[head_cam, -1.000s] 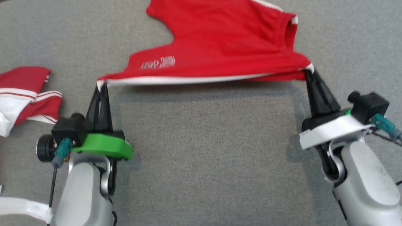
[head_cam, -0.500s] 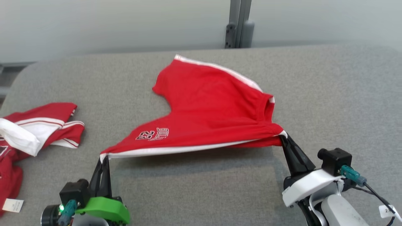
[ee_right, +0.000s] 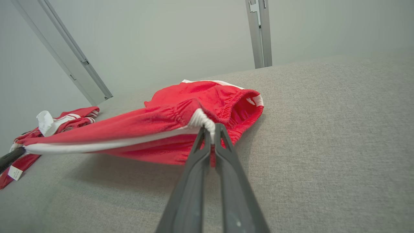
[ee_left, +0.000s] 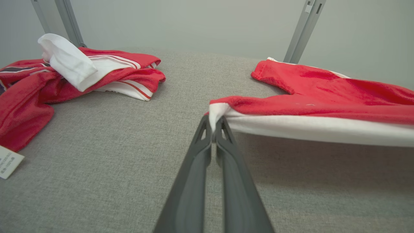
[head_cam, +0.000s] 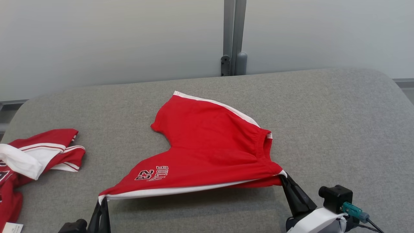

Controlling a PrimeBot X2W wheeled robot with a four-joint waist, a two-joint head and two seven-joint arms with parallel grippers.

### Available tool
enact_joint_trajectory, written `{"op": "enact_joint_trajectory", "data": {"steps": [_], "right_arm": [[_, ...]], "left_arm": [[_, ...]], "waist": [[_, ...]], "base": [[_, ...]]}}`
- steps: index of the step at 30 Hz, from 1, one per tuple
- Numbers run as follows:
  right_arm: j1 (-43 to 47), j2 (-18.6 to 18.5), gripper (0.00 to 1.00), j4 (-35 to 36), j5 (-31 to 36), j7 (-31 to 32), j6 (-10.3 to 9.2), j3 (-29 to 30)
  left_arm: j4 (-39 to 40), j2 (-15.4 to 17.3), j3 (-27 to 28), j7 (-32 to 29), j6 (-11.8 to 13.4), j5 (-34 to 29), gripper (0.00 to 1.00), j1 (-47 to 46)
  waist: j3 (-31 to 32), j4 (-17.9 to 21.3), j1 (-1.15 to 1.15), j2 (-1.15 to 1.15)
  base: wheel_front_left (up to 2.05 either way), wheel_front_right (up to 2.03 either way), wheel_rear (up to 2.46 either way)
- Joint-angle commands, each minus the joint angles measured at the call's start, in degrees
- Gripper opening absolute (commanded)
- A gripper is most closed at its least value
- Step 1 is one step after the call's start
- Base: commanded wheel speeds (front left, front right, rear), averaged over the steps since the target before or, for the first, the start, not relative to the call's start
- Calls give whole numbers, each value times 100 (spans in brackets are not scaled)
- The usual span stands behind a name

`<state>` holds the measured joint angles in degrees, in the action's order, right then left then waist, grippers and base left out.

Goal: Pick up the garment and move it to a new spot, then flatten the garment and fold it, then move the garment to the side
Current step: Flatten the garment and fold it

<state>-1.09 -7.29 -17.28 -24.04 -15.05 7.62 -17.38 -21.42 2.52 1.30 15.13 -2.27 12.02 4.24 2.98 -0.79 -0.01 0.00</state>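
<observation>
The garment is a pair of red shorts with white side stripes and a printed logo, stretched out on the grey table. Its near white-striped edge hangs lifted between my two grippers. My left gripper is shut on the hem corner at the lower left; the left wrist view has its fingertips pinching the white stripe of the garment. My right gripper is shut on the waistband corner, and in the right wrist view the gathered white band of the garment sits between its tips. The far part rests on the table.
A second red and white piece of clothing lies crumpled at the table's left edge, with a white tag beside it. A pale wall and a metal post stand behind the table. Bare grey cloth lies to the right.
The head camera has tilted up, so the wall and far table edge now show and the arms sit lower. Both grippers keep their hold on the stretched near edge.
</observation>
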Motion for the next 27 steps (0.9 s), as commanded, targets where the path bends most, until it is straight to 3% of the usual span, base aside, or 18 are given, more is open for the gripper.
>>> {"op": "enact_joint_trajectory", "data": {"steps": [1,13,27], "right_arm": [[59,-59,0,45,-43,-17,-24,20],[-437,49,0,-229,-251,-17,-19,-267],[-2066,375,0,-336,-321,-17,-16,-285]], "left_arm": [[26,71,96,2,94,112,0,122],[-29,79,35,2,-192,-462,0,-856],[-820,399,-122,2,-315,-1083,0,-3379]], "waist": [[-14,48,1,0],[-493,416,1,0],[-2250,1141,1,0]], "base": [[0,0,0],[0,0,0],[0,0,0]]}}
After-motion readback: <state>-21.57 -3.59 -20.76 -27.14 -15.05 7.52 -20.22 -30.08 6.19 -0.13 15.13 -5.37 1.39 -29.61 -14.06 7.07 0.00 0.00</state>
